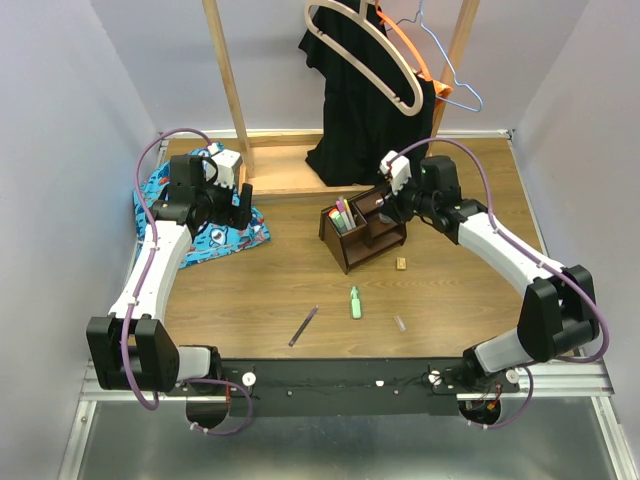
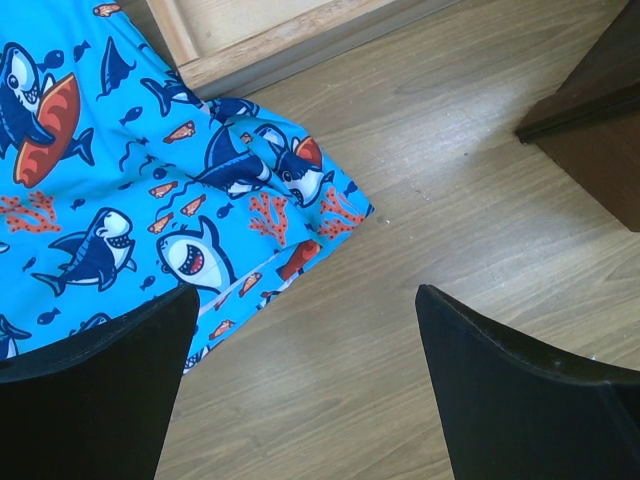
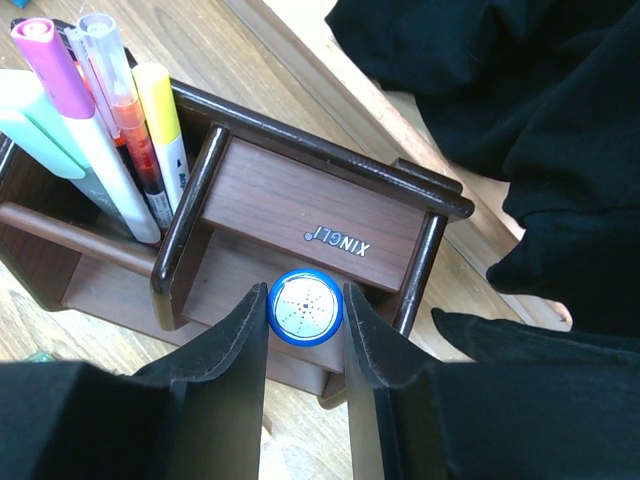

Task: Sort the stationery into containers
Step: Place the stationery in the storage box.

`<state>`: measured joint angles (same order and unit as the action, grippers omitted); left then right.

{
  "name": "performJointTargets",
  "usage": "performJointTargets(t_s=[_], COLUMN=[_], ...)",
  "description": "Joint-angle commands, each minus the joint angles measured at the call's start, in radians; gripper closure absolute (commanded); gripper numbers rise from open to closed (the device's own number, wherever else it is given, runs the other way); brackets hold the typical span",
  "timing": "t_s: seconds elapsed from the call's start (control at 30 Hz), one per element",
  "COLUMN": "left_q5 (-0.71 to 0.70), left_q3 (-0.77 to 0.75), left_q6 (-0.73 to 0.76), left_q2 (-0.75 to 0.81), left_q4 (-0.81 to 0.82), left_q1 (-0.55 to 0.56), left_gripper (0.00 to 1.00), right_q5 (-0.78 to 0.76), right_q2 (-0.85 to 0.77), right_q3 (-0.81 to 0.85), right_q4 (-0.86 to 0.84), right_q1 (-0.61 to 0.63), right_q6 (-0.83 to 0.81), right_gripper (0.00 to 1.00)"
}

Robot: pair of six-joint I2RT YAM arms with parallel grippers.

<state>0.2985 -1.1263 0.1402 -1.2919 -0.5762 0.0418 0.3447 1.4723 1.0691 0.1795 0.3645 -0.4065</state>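
Blue-capped bottle [image 3: 305,307] sits dead centre in the right wrist view, pinched by the right gripper [image 3: 305,318], one dark finger pressed to each side of the cap. It hangs over the organizer [image 3: 320,205], above the low slot just below the tier stamped XINGLI. Whether it touches the slot floor, I cannot tell. At the upper left of that frame, four markers [image 3: 100,130] stand tilted in the tall compartment: pink-capped, orange, yellow and pale green.

In the overhead view, the right gripper is at the organizer's right side, near mid-frame. Below the organizer on the table [image 1: 250,290], a green marker [image 1: 354,302] lies alone, with a thin pen [image 1: 303,326] to its lower left. The tan eraser [image 1: 402,264] lies just below the organizer's right corner. All three are apart from one another.

The left gripper [image 2: 305,300] has its fingers spread wide, with nothing between them and bare wood beneath. A shark-print cloth [image 2: 120,180] fills the upper left of its wrist view. The organizer's corner pokes in at the right edge, and a pale rack base [image 2: 270,35] runs along the top.
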Motion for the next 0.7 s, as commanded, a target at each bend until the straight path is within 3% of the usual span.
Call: performJointTargets(t_s=[0.0,0.13,0.5,0.67], left_q5=[0.010,0.014,0.016,0.014], left_q3=[0.003,0.008,0.011,0.008], left_q6=[-0.010,-0.014,-0.014,-0.013], left_q2=[0.019,0.019,0.022,0.025], left_q4=[0.016,0.018,0.018,0.013], left_q1=[-0.008,-0.010,-0.011,-0.013], left_gripper=[0.01,0.01,0.01,0.01], right_q5=[-0.016,-0.033,-0.065,-0.069], right_q2=[0.006,0.006,-0.001,-0.006], right_q3=[-0.026,-0.040,-0.074,-0.072], right_q4=[-0.012,-0.020,-0.067,-0.066], right_q1=[-0.007,-0.007,-0.007,-0.007], right_q6=[0.023,0.035,0.054,0.058], right_gripper=[0.99,0.93,0.92,0.70])
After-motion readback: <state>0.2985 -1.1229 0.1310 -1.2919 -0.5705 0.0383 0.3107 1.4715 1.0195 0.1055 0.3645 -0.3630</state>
